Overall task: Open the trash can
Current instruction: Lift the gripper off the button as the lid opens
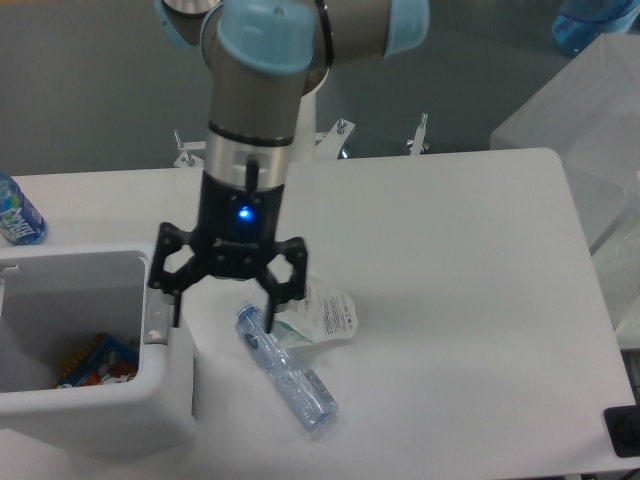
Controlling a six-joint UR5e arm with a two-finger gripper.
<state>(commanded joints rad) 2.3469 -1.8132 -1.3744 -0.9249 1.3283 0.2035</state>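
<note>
Item one, my gripper (226, 312): it hangs from my arm (252, 150) with both fingers spread wide apart and nothing between them, a blue light glowing on its body; its left-hand finger (172, 300) in the picture hangs just over the grey strip (156, 320) on the bin's rim, though I cannot tell whether it touches, and the other finger (276, 308) hangs above the bottle end. Item two, the trash can (95, 400): a large white boxy bin at about 8 o'clock from my gripper, at the table's near left corner, its top open so that the inside shows; a colourful packet (95, 362) in blue, yellow and red lies at the bottom. Item three, a clear plastic bottle (285, 370): lying on its side on the table at about 5 o'clock from my gripper, just beside the bin's right wall, running from upper left to lower right. Item four, a crumpled white wrapper with print (322, 312): on the table at about 3 o'clock from my gripper, touching the upper part of the bottle. Item five, a second bottle with a blue label (18, 215): at the far left edge of the picture, beyond the bin at about 10 o'clock, only partly in view. Item six, the white table (460, 300): carries all of the above.
</note>
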